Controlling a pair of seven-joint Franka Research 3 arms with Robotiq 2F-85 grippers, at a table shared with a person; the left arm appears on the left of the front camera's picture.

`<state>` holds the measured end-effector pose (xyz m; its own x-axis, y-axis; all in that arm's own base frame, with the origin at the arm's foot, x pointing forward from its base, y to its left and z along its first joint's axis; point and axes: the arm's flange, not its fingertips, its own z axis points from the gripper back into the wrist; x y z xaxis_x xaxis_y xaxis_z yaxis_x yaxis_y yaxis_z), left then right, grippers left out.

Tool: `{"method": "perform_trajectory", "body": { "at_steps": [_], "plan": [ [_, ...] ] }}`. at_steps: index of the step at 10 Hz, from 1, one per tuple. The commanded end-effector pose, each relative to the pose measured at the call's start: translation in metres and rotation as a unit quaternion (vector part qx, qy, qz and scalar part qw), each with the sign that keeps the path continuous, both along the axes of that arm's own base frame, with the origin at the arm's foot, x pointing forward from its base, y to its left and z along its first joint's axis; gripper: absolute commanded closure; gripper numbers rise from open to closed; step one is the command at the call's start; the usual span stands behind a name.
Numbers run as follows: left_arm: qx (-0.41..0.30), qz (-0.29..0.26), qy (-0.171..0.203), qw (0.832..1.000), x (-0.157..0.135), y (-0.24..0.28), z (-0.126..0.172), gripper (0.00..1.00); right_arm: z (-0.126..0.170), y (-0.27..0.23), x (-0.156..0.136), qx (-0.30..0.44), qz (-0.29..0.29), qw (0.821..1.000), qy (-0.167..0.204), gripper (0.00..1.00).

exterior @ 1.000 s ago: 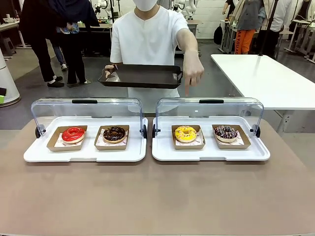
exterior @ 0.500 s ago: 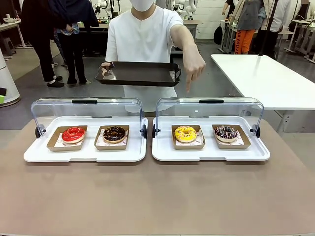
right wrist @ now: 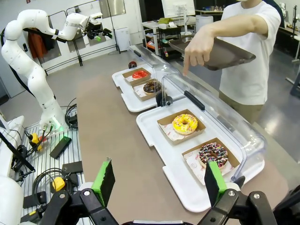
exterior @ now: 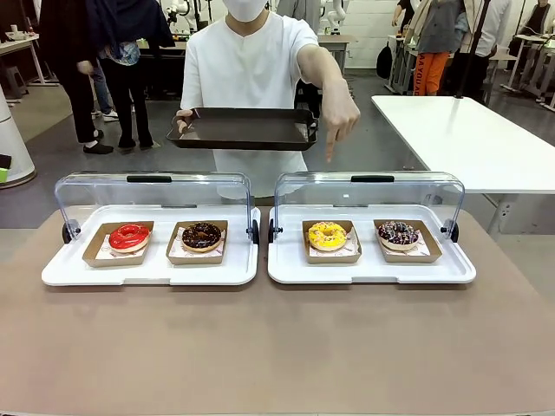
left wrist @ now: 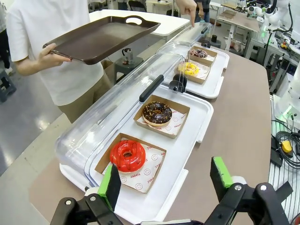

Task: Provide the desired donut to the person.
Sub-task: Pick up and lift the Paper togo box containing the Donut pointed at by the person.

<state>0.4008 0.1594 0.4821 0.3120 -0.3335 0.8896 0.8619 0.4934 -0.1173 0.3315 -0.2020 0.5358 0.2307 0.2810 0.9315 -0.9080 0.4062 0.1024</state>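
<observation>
Reading left to right, my left gripper [left wrist: 166, 183] hangs empty with its jaws spread wide, facing the red donut [exterior: 129, 236] and the chocolate donut [exterior: 201, 235] in the left case [exterior: 147, 277]. Neither looks wanted, so moving this arm risks grabbing the wrong one. Farther right the person [exterior: 251, 69] holds a tray [exterior: 243, 130] in one hand and points a finger of the other hand [exterior: 340, 117] down over the right case [exterior: 373, 276]. I judge the target to be the yellow donut [exterior: 327, 234], which sits in its card [exterior: 347, 253] in that case's left half, just beside the sprinkled donut [exterior: 398, 232]. The finger hovers above the rolled-back lid [exterior: 373, 186], so the aim is loose and I could misread it for the sprinkled one. My right gripper [right wrist: 158, 182], also wide apart and empty, is the nearer tool. Coming in too low could catch the case's front rim or shove the card. Pinching the donut itself could crush the icing, and a shallow grip on the card could let it tip on the way up. Lifting over the lid, I could knock it, bump the person's hand, or miss the tray.
</observation>
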Motion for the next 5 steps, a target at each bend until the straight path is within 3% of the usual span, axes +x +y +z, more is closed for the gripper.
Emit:
{"method": "perform_trajectory", "body": {
  "at_steps": [1,5],
  "plan": [
    [-0.006,0.001,-0.003,1.0,-0.0009,0.0002,0.0001,0.0,-0.0004,-0.0002,0.0005,0.005,0.002,1.0,-0.002,0.0],
    [-0.006,0.001,-0.003,1.0,-0.0009,0.0002,0.0001,0.0,-0.0004,-0.0002,0.0005,0.005,0.002,1.0,-0.002,0.0]
  ]
}}
